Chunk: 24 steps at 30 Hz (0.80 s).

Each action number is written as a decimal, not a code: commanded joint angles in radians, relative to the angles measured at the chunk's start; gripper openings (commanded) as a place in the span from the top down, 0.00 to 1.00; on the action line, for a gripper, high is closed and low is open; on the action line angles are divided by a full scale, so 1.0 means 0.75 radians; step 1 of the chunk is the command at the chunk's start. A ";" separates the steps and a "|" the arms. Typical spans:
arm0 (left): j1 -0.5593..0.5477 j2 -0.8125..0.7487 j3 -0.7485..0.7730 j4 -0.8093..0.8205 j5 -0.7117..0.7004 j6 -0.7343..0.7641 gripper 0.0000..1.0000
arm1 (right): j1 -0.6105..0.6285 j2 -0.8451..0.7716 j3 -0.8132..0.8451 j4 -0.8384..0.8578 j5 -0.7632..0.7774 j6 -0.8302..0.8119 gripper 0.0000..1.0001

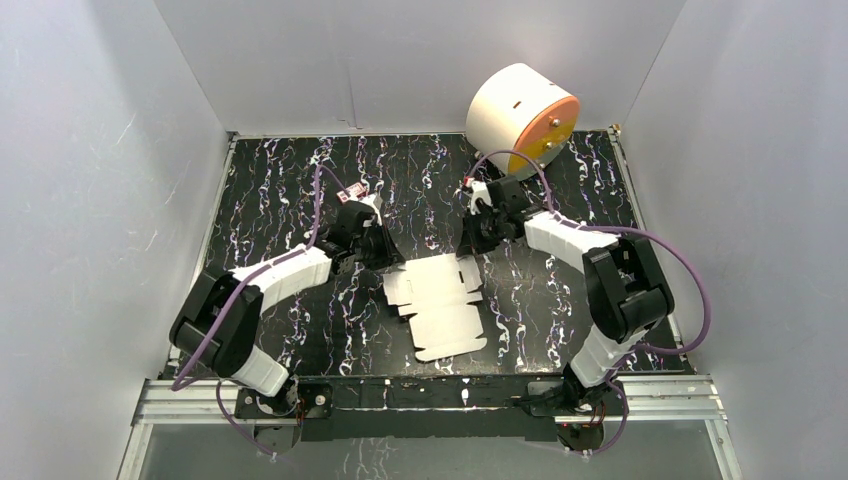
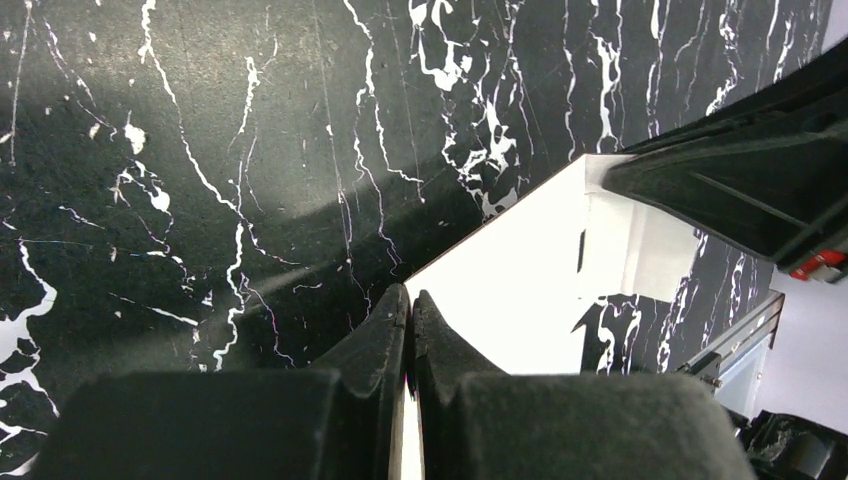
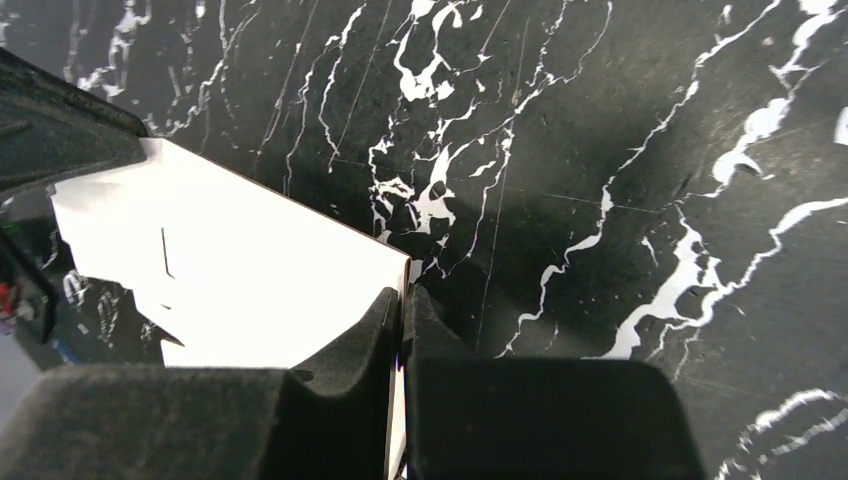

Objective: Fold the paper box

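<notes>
The paper box (image 1: 440, 305) is a flat white die-cut sheet with tabs, lying on the black marbled table between the two arms. My left gripper (image 1: 385, 258) is at its far left corner. In the left wrist view the gripper (image 2: 411, 300) is shut, with a sliver of the paper box (image 2: 520, 290) pinched between its fingers. My right gripper (image 1: 470, 240) is at the far right corner. In the right wrist view this gripper (image 3: 403, 298) is shut on the edge of the paper box (image 3: 250, 265). Each wrist view shows the other gripper across the sheet.
A big white cylinder with an orange face (image 1: 522, 115) lies at the back right of the table (image 1: 280, 190). White walls close in the left, back and right. A metal rail (image 1: 430, 395) runs along the near edge by the arm bases.
</notes>
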 commanded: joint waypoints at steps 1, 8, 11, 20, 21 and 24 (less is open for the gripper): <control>-0.019 0.036 0.072 -0.014 -0.026 -0.045 1.00 | 0.105 0.024 0.175 -0.213 0.332 -0.053 0.93; -0.026 0.146 0.121 -0.014 -0.021 -0.072 1.00 | 0.223 0.161 0.349 -0.393 0.623 -0.070 0.93; -0.026 0.161 0.131 -0.024 -0.037 -0.070 1.00 | 0.232 0.182 0.361 -0.392 0.658 -0.069 0.93; -0.023 0.055 0.113 -0.160 -0.169 -0.025 0.75 | 0.222 0.157 0.309 -0.285 0.525 -0.067 0.83; -0.021 0.027 0.105 -0.178 -0.193 -0.017 0.71 | 0.218 0.149 0.299 -0.271 0.517 -0.062 0.81; -0.005 -0.048 0.074 -0.228 -0.227 -0.009 0.64 | 0.201 0.119 0.270 -0.225 0.474 -0.050 0.69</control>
